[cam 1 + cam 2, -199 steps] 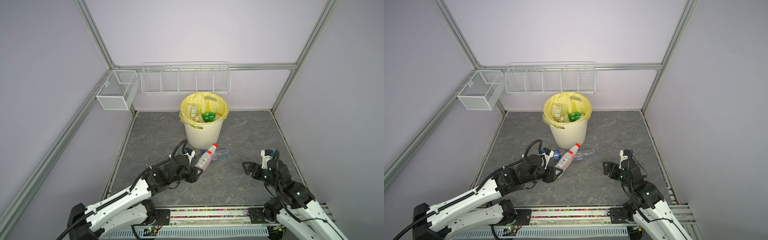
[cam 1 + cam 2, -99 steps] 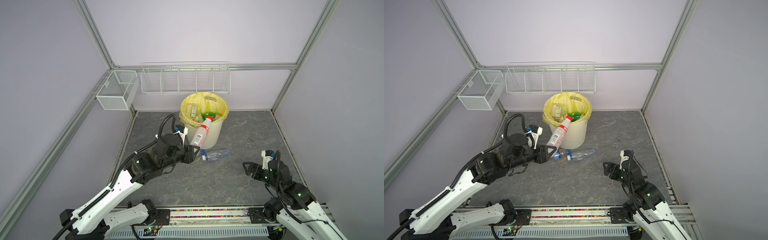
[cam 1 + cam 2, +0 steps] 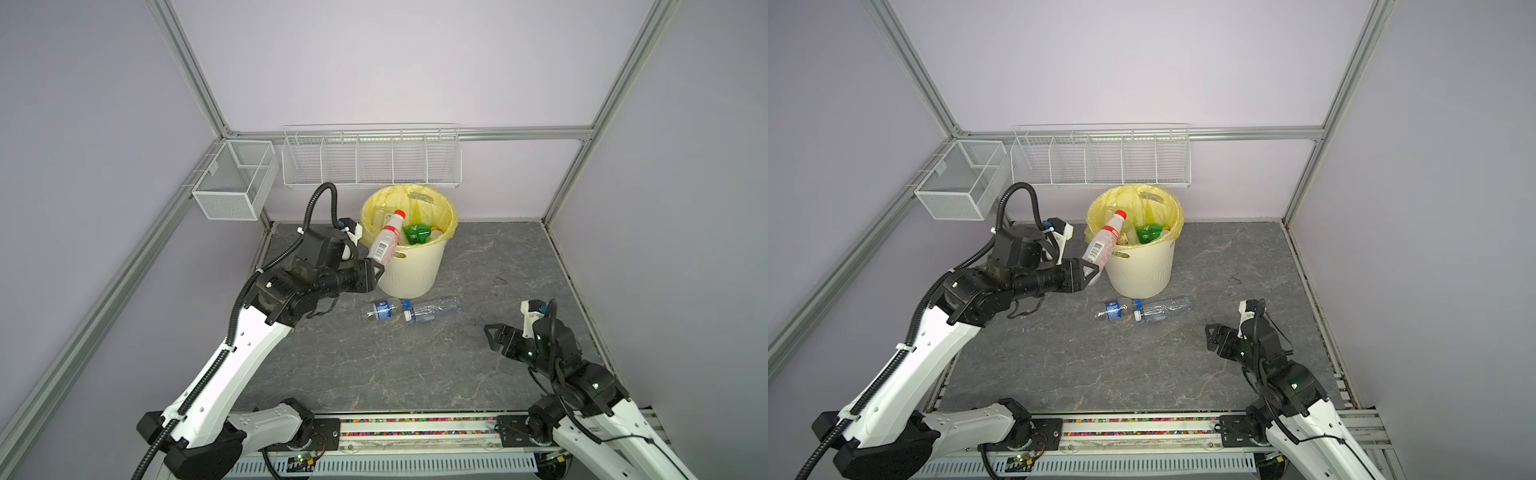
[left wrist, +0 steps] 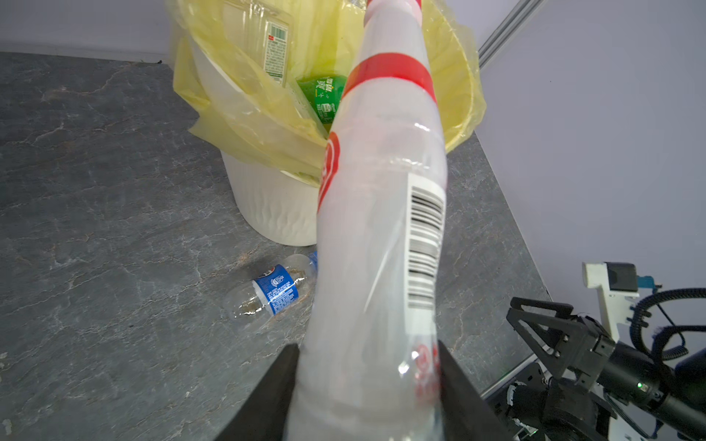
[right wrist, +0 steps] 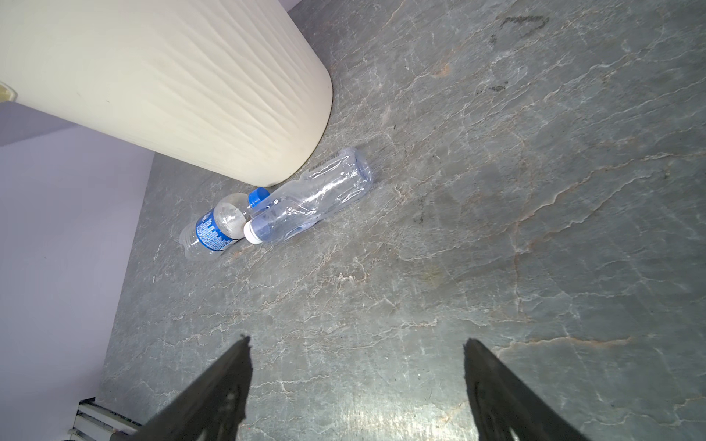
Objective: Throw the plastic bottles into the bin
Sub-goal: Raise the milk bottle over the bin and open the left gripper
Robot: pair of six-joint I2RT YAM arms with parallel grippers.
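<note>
Nearest, on the right: right gripper (image 3: 491,338), low over the grey stone-patterned floor (image 3: 374,374), spread wide, empty, facing inward.

Further in, flat on that floor just in front of the bin (image 3: 415,274): a small blue-labelled bottle (image 3: 382,312) and a longer clear bottle (image 3: 434,309). Cap ends side by side in the middle, touching as far as can be told. Both long axes side to side. White cap of the longer one toward the left arm's side, base toward the right.

Beyond, on the left: left gripper (image 3: 376,268), clamped on the base end of a red-capped bottle (image 3: 386,243) in a white sleeve with a barcode. Held off the floor, tilted, long axis slanting up and away from the jaws, cap leading. Neck seemingly above the bin's mouth, base outside the rim on the near left side.

Step in hand, by the look of it: carrying this bottle to the drop. Next move: draw back a little to the left, base still outside the rim, then let go. Released too early, likely to tip back onto the floor. Inside already: a green bottle (image 3: 415,232) among others. Two more to fetch from the floor.

Farthest: white wire baskets (image 3: 370,162) on the back wall, no part of the job.
</note>
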